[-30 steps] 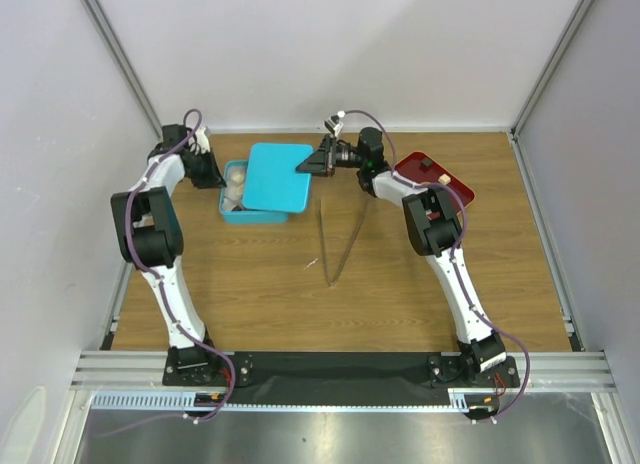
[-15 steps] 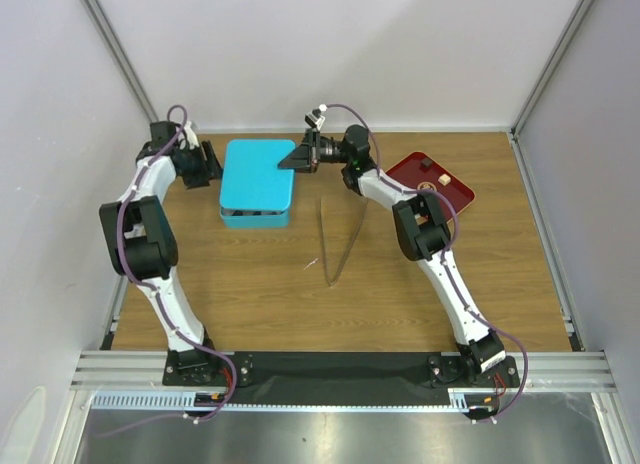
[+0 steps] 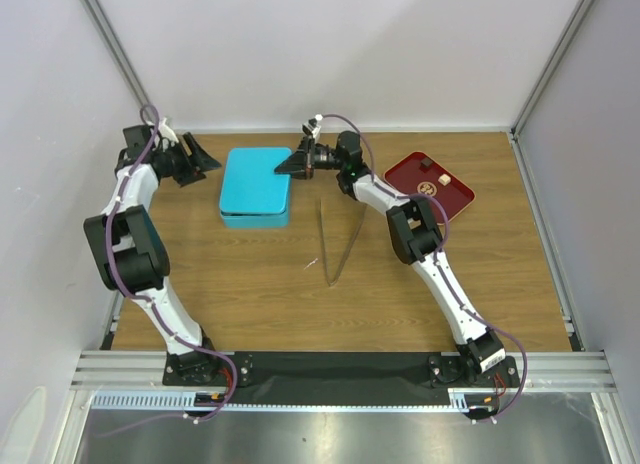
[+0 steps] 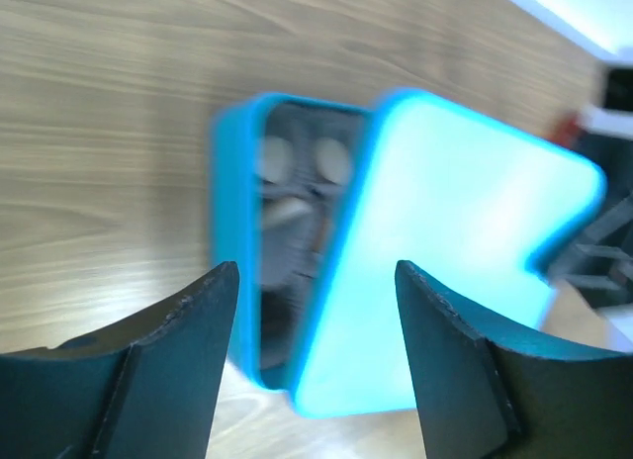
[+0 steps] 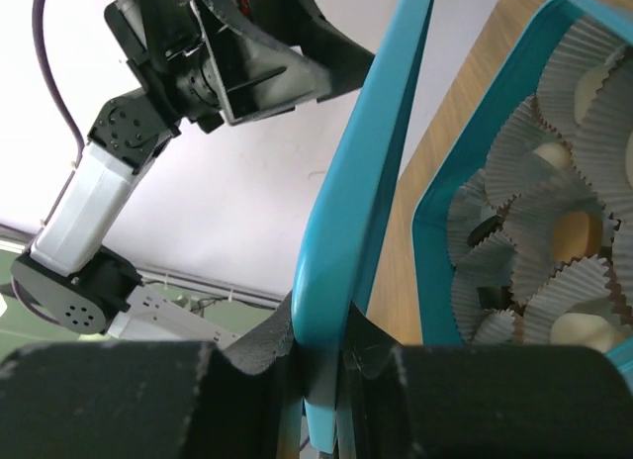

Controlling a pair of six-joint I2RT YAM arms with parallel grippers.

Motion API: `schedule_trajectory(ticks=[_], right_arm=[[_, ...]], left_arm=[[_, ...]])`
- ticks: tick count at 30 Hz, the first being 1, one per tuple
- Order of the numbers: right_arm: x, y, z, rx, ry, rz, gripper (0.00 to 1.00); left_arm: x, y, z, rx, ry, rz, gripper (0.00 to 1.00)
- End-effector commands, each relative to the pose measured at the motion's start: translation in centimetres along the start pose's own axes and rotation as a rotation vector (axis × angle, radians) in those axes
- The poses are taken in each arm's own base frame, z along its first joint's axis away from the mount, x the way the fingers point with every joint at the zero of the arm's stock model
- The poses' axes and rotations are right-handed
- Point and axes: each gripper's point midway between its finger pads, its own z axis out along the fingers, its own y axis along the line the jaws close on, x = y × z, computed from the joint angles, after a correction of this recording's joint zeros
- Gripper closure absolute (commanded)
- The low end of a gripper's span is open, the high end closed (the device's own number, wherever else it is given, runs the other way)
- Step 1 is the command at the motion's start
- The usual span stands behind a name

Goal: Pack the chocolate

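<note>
A blue box [image 3: 254, 218] stands at the back left with its blue lid [image 3: 256, 179] over it. My right gripper [image 3: 291, 166] is shut on the lid's right edge [image 5: 366, 212]; its pads [image 5: 272, 345] pinch the rim. In the blurred left wrist view the lid [image 4: 455, 271] sits askew, and a strip of the box [image 4: 237, 231] shows paper cups with chocolate [image 4: 334, 160]. More chocolate [image 5: 574, 236] shows in cups in the right wrist view. My left gripper [image 3: 208, 162] hangs open left of the box, holding nothing. Two chocolate pieces [image 3: 432, 187] lie on the red tray [image 3: 455, 197].
Long metal tongs [image 3: 335, 239] lie on the wooden table in front of the box, between the arms. The red tray sits at the back right. White walls and metal frame posts close in the back and both sides.
The right gripper carried the lid leftward until it covers the box. The left gripper opened and drew back to the left, away from the box.
</note>
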Motion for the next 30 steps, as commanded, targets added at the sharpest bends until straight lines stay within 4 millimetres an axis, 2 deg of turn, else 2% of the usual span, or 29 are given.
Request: schedule_trajectory(ticks=[1,5,11,13,15,16,17,19,22,23,26,28,30], right_arm=[[-0.8,4.2,0.6,-0.114,-0.023,-0.098,1.00],[-0.9,5.3,-0.2,-0.145,-0.015,-0.106,1.00],[-0.7,6.3,-0.4,-0.162,0.001,-0.114,1.00],[-0.5,6.0,-0.2,-0.155,0.007,-0.108,1.00],[-0.5,5.7,-0.2,-0.146,0.005,-0.101,0.93],[-0.7,5.1,-0.2,-0.128,0.000,-0.079,0.92],[-0.9,4.8,-0.2,-0.116,-0.004,-0.087,0.90],[-1.2,4.2,-0.3,-0.091,-0.013,-0.072,0.82],[-1.6,3.6,-0.3,-0.048,-0.025,-0.072,0.70],[-1.9,3.6,-0.3,-0.036,-0.037,-0.102,0.65],[-2.7,2.9,-0.4,0.009,-0.073,-0.083,0.61],[-3.0,2.4,-0.4,0.026,-0.090,-0.070,0.54],[-3.1,2.0,-0.6,0.037,-0.097,-0.065,0.53]], left_arm=[[0.7,-4.7,-1.3,0.247,0.005,0.040,0.28],[2.1,-5.2,-1.1,0.322,0.043,0.040,0.25],[2.5,-5.6,-0.9,0.364,0.060,0.028,0.27],[2.4,-5.6,-0.9,0.371,0.060,0.022,0.36],[2.7,-5.7,-0.7,0.373,0.065,0.018,0.41],[2.8,-5.6,-0.5,0.372,0.066,0.018,0.51],[3.0,-5.6,-0.4,0.369,0.069,0.014,0.56],[3.2,-5.3,0.1,0.364,0.077,0.003,0.68],[3.3,-4.9,0.6,0.357,0.086,-0.018,0.79],[3.4,-5.0,0.6,0.357,0.089,-0.024,0.80],[3.2,-4.9,0.8,0.356,0.088,-0.036,0.83],[3.3,-4.7,1.0,0.345,0.086,-0.043,0.85],[3.5,-4.3,1.3,0.339,0.092,-0.050,0.86]])
